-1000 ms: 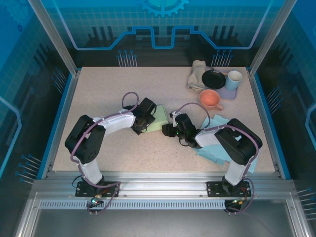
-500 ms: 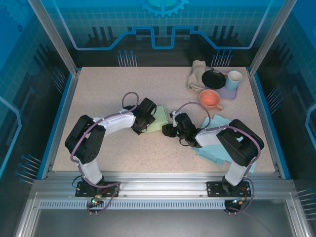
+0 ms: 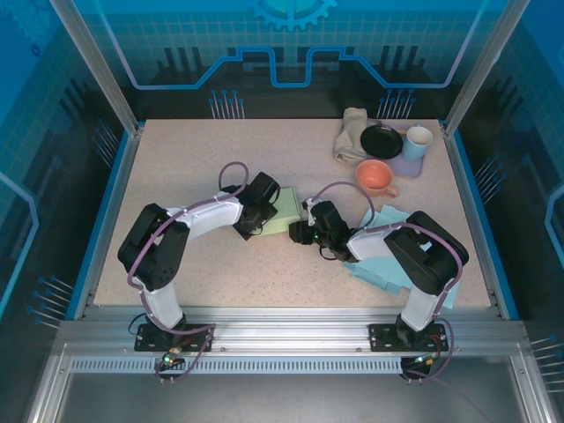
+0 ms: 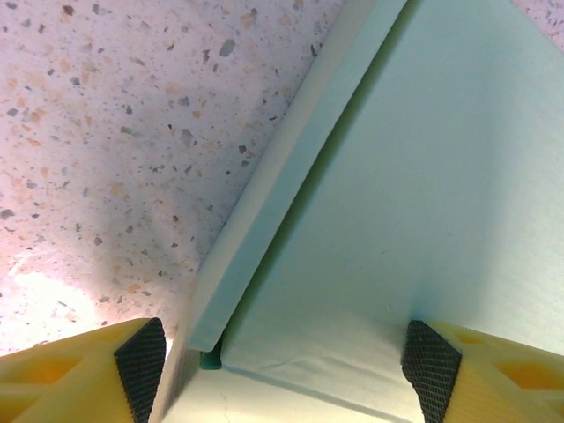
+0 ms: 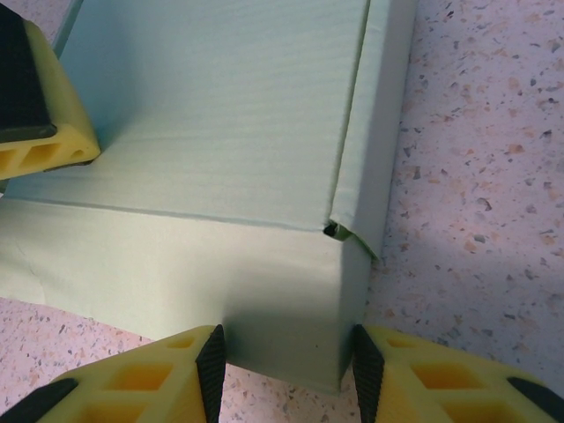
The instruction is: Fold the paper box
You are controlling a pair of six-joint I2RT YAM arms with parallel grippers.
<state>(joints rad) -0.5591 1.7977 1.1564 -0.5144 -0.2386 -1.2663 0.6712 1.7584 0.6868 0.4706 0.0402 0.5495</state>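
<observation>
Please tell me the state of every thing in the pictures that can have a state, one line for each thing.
green paper box: partly folded, one corner seam gaping
left gripper: open, fingers astride a box corner
right gripper: fingers against both sides of a box corner
pink cup: upright
white mug: upright
blue paper sheets: flat, unfolded
beige cloth: crumpled

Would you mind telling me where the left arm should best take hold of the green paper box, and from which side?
Probably the raised side flap of the green paper box, approached from its open left edge. It stands slightly away from the top panel, leaving a gap for one finger, and the left end effector already straddles that corner.
</observation>
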